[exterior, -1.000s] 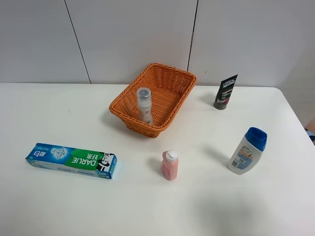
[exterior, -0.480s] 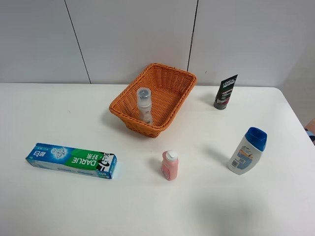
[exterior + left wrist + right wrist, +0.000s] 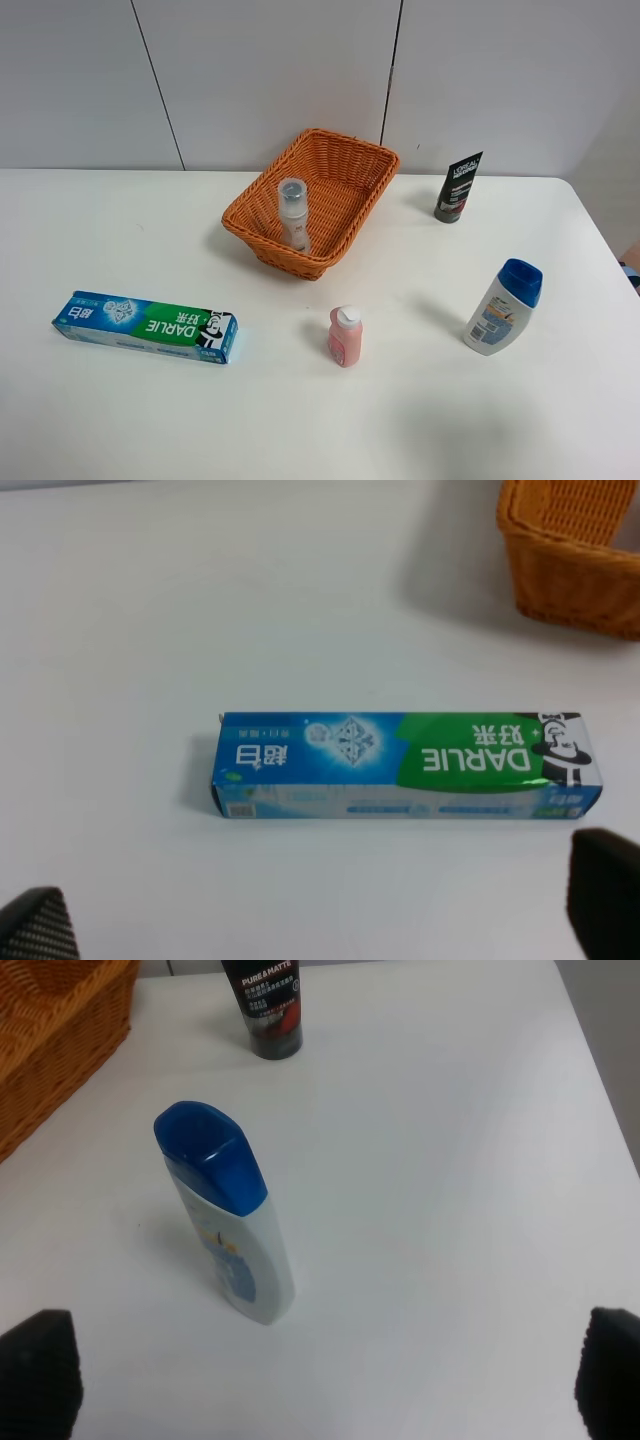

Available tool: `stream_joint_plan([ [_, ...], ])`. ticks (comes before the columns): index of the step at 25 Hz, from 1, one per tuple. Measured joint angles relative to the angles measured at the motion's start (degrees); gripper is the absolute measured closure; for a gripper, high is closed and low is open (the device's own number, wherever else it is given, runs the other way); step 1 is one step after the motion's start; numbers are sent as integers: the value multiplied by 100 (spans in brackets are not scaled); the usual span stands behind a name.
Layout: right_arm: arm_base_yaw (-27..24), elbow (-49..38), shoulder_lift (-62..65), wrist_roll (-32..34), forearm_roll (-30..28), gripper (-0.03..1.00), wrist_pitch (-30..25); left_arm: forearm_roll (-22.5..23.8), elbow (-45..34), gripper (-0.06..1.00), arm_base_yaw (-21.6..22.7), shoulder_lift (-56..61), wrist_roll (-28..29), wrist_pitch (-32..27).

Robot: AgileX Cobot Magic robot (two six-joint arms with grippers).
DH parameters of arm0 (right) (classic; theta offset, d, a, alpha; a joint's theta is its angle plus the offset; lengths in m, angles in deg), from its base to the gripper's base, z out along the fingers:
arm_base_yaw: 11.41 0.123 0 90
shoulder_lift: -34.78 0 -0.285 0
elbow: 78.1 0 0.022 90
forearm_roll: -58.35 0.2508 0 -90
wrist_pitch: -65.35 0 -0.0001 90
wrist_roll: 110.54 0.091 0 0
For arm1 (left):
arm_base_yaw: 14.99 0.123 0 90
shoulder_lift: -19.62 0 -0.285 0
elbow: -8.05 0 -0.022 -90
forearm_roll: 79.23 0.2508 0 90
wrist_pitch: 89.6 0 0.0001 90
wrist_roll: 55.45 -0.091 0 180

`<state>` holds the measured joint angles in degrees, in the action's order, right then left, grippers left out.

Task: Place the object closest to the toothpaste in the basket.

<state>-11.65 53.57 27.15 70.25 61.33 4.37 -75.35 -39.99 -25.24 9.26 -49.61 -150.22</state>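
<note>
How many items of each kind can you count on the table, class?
Baskets: 1, the orange wicker basket
Boxes: 1, the toothpaste box
Bottles: 3, clear bottle, pink bottle, blue-capped bottle
Tubes: 1, black tube
Total: 6

pink bottle (image 3: 344, 337) unobstructed, basket (image 3: 362, 157) open-topped

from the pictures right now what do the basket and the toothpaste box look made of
Basket: woven wicker or rattan, orange-brown and matte; the plaited strands show along its rim. Toothpaste box: likely printed cardboard with a slight gloss, judging by its sharp folded edges and flat blue-green panels.
</note>
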Motion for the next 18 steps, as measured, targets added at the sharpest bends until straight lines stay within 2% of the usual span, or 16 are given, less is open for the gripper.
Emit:
stream_joint_plan([
  [6,0,0,0,0,0,-3,0,70,-6,-4,45,140,-123,32],
  [10,0,0,0,0,0,-3,0,368,-14,-4,538,287,-117,33],
  [14,0,0,0,0,21,-3,0,349,-14,-4,1124,294,-158,33],
  [18,0,0,0,0,26,-3,0,303,-14,-4,1209,294,-222,33],
])
